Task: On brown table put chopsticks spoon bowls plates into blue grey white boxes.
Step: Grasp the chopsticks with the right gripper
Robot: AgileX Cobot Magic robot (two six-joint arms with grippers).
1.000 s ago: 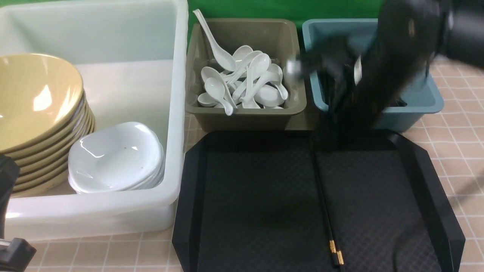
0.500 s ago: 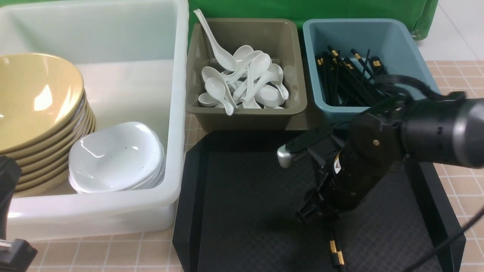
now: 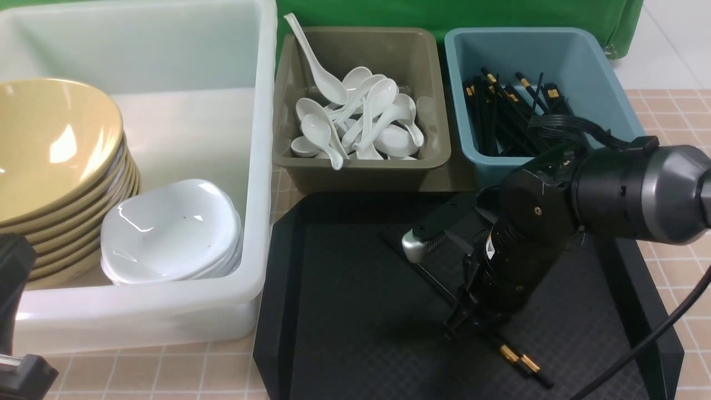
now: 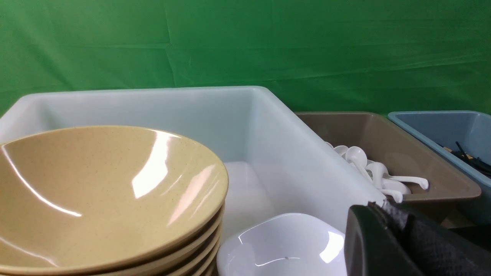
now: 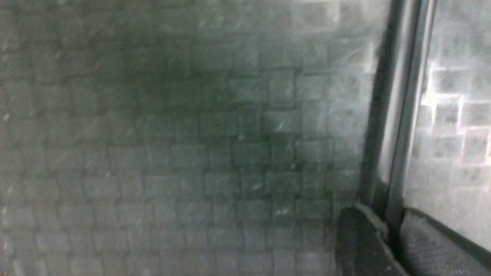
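Chopsticks [image 3: 510, 353] swung askew on tray [image 3: 344, 311]; right hand [image 3: 471, 326] clamped on them near gold bands, for carrying to blue box [image 3: 527, 53].

Tan bowls [image 3: 55, 139] are stacked at the left wall of the white tub [image 3: 262, 139], with white plates [image 3: 169, 230] stacked just beside them. White spoons [image 3: 358, 119] are piled in the olive bin [image 3: 361, 169]. Black chopsticks [image 3: 502, 114] are heaped in the teal bin [image 3: 602, 78]. A loose chopstick pair [image 3: 530, 365] lies diagonally on the black tray [image 3: 344, 333], gold bands toward its near right corner, pinched by the right gripper [image 3: 471, 326]. The boxes sit on the brown table [image 3: 666, 139].
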